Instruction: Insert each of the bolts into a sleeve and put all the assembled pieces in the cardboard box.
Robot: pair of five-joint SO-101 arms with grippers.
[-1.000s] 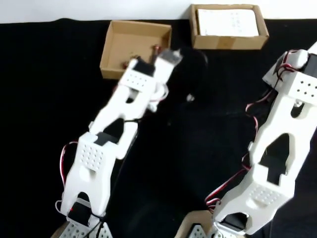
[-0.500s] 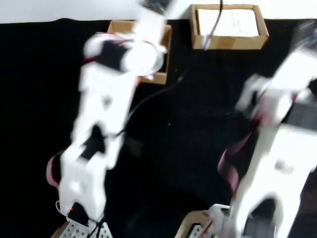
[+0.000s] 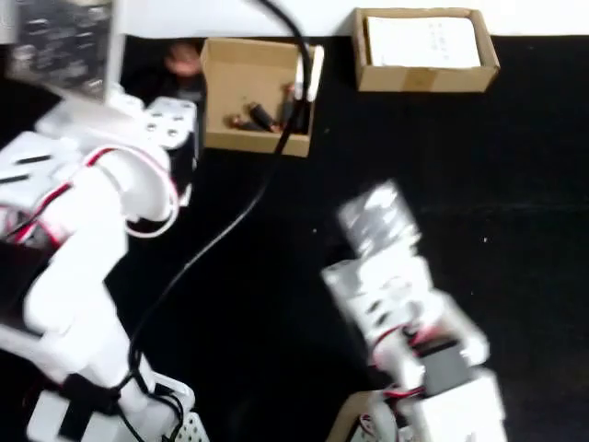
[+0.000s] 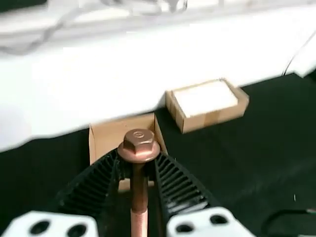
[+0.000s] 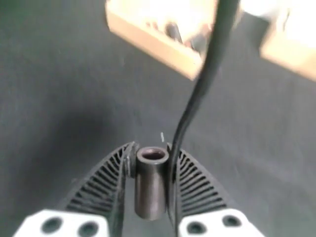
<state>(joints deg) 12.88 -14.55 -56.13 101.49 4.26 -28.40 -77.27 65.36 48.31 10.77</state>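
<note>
Up in the clenched left gripper [image 4: 138, 167] stands a bolt [image 4: 138, 144]; the right gripper [image 5: 150, 159] clamps a sleeve [image 5: 150, 190]. Misaligned, they may jam or slip.

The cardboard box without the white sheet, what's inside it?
A few dark and copper pieces lie in the cardboard box, toward one side. A black cable crosses above that side and covers some, so their number is unclear.
</note>
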